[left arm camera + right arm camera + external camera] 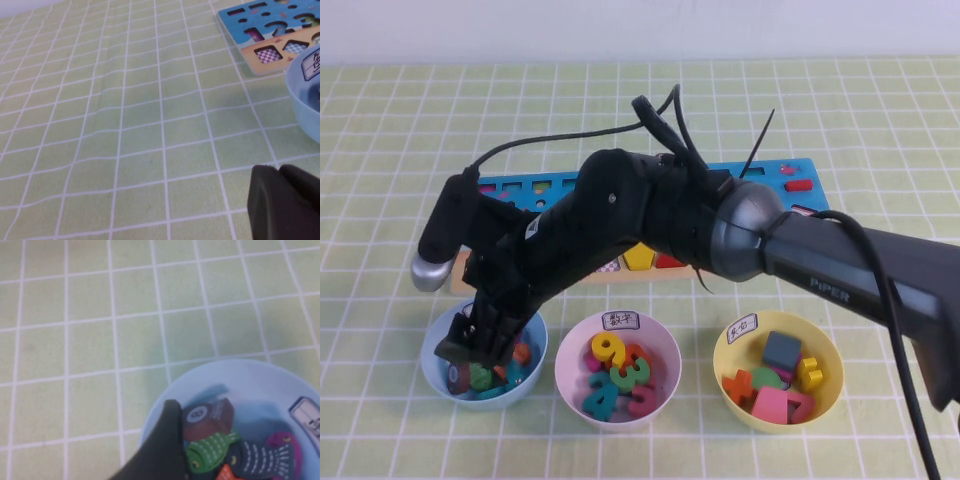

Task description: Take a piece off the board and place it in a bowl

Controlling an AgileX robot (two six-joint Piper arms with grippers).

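Observation:
My right gripper (pixel 470 345) reaches across the table and hangs above the light-blue bowl (pixel 538 350) at the front left. In the right wrist view the dark brown piece (pixel 207 416) with its white round mark lies in that bowl (pixel 260 385) beside fish-shaped pieces. One black finger (pixel 167 440) hangs above it; no second finger shows, and the jaws look open. The blue board (pixel 790 175) lies behind, mostly hidden by the arm. My left gripper (pixel 277 170) is shut and empty, low over the cloth beside the bowl (pixel 305 100) and the board's end (pixel 265 30).
A white-pink bowl (pixel 617 370) with coloured numbers and a yellow bowl (pixel 777 370) with blocks stand to the right of the blue one. A green fish (pixel 210 452) and a dark fish (pixel 260 460) lie in the blue bowl. A green checked cloth covers the table.

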